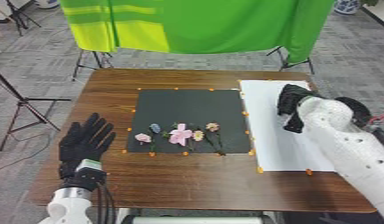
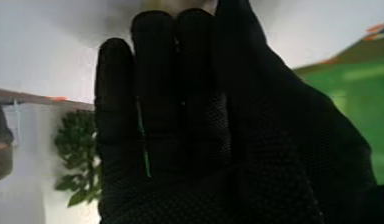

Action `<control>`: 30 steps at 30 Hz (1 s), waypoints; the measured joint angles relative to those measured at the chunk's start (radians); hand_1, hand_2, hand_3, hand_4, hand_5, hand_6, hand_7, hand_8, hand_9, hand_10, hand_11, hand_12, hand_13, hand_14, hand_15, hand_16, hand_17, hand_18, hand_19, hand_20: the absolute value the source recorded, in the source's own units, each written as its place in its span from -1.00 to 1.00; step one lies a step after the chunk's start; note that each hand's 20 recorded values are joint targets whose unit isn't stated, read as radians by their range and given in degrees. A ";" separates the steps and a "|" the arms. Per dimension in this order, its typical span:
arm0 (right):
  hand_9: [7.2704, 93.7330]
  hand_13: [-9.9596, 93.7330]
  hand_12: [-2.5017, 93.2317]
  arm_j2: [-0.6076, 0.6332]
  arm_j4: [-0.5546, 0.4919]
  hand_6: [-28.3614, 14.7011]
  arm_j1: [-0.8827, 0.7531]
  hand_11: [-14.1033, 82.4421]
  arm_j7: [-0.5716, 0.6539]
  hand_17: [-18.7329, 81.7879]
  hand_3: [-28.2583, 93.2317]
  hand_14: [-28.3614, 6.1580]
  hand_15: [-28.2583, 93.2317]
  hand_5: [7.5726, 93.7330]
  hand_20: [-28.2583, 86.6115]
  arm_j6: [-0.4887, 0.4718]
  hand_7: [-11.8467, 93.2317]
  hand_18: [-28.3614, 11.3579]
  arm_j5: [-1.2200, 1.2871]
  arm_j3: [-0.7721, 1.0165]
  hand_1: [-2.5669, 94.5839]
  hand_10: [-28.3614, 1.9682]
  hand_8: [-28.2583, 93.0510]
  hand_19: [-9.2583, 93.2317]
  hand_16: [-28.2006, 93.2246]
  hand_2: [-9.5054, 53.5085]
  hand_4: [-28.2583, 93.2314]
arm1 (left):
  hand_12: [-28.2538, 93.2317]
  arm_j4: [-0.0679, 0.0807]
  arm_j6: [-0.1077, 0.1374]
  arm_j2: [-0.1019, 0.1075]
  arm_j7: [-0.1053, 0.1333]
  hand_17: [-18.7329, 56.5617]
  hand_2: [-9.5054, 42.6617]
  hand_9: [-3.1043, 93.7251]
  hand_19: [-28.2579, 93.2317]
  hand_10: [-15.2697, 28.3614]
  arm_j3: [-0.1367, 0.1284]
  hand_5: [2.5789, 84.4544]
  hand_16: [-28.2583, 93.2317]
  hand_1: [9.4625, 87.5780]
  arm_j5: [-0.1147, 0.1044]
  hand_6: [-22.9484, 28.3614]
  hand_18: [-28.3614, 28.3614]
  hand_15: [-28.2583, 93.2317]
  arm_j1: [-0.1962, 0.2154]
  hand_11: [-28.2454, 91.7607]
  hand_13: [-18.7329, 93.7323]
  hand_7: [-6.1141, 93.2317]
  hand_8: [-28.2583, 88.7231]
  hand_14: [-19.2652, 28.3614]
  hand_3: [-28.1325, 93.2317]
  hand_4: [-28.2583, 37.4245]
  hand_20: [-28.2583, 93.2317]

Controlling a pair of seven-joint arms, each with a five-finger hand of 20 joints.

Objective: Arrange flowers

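In the head view, my left hand (image 1: 84, 141) is raised at the table's left side, open. My right hand (image 1: 293, 104) is over the white sheet (image 1: 270, 145), fingers nearly level. On the black sheet (image 1: 184, 105) lie several flowers in a row near its front edge: a small pink one (image 1: 143, 137), a bluish one (image 1: 156, 128), a larger pink one (image 1: 180, 134), a yellow one (image 1: 198, 135) and a peach one (image 1: 212, 127). In the right wrist view, my right hand (image 2: 259, 145) has straight fingers, with a blurred beige thing (image 2: 175, 5) beyond their tips.
Orange markers (image 1: 260, 170) edge both sheets on the brown table (image 1: 153, 185). A green cloth (image 1: 215, 25) hangs behind the table. Tripods stand on the floor at the left. A leafy green plant (image 2: 76, 152) is in the right wrist view.
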 measured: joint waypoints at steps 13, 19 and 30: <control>0.74 0.52 0.02 0.099 -0.294 0.44 -0.234 -0.42 -0.068 -0.06 0.65 0.34 -0.02 0.47 -0.04 0.166 -0.09 -0.08 -0.021 0.097 0.37 0.39 -0.61 0.41 0.24 -1.00 -1.00 | -0.34 0.000 -0.001 -0.002 0.001 -0.69 -0.07 -0.20 0.08 0.43 -0.002 -0.01 -0.66 -0.53 0.000 0.30 0.56 0.17 0.005 -0.06 -0.20 -0.59 -0.66 0.53 0.63 -1.00 -0.37; 0.71 0.48 0.01 0.094 -0.477 0.43 -0.322 -0.42 -0.090 -0.03 0.69 0.33 -0.01 0.44 0.00 0.108 -0.08 -0.10 0.058 0.206 0.32 0.37 -0.63 0.24 0.21 -1.00 -1.00 | -0.34 0.000 -0.001 -0.003 0.002 -0.68 -0.07 -0.20 0.08 0.43 -0.006 -0.01 -0.66 -0.53 0.001 0.30 0.56 0.18 0.012 -0.06 -0.20 -0.60 -0.66 0.53 0.63 -1.00 -0.37; -0.45 -0.24 -0.69 0.062 -0.466 0.22 -0.369 -0.56 -0.022 -0.32 0.85 -0.09 -0.39 -0.47 -0.12 0.053 -0.47 -0.39 -0.233 0.190 -0.10 0.11 -0.75 0.19 -0.19 -1.00 -1.00 | -0.34 0.001 0.000 -0.003 0.000 -0.69 -0.07 -0.21 0.09 0.43 -0.005 -0.01 -0.66 -0.52 0.003 0.30 0.56 0.18 0.008 -0.06 -0.20 -0.60 -0.66 0.53 0.63 -1.00 -0.37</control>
